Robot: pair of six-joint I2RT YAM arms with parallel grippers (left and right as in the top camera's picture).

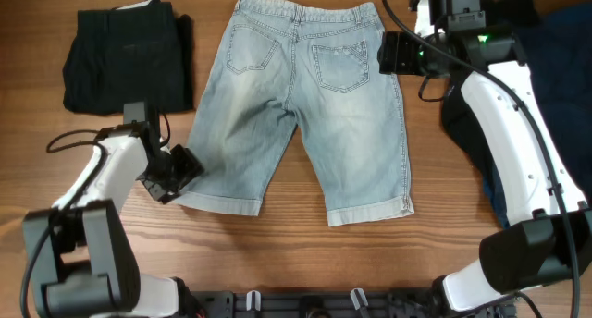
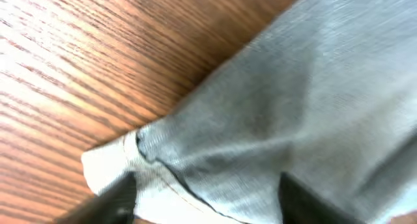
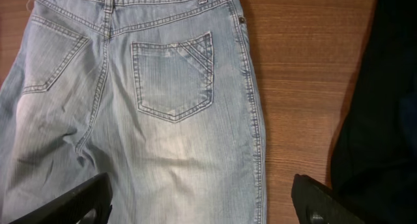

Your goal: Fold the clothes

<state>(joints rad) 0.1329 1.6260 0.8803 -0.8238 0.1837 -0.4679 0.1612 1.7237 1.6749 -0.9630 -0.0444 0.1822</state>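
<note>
Wooden table, flat denim shorts

Robot lab workbench, wood-grain table, white-and-black left arm and right arm standing at its near edge, black cables trailing, black rail along the front

faded light-blue denim shorts: 1
stitched back pockets: 2
folded black fabric garment: 1
dark navy cloth heap: 1

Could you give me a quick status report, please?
Left gripper open at hem corner. Right gripper open near waistband. Denim shorts flat, unfolded. Black garment, dark pile aside.
</note>
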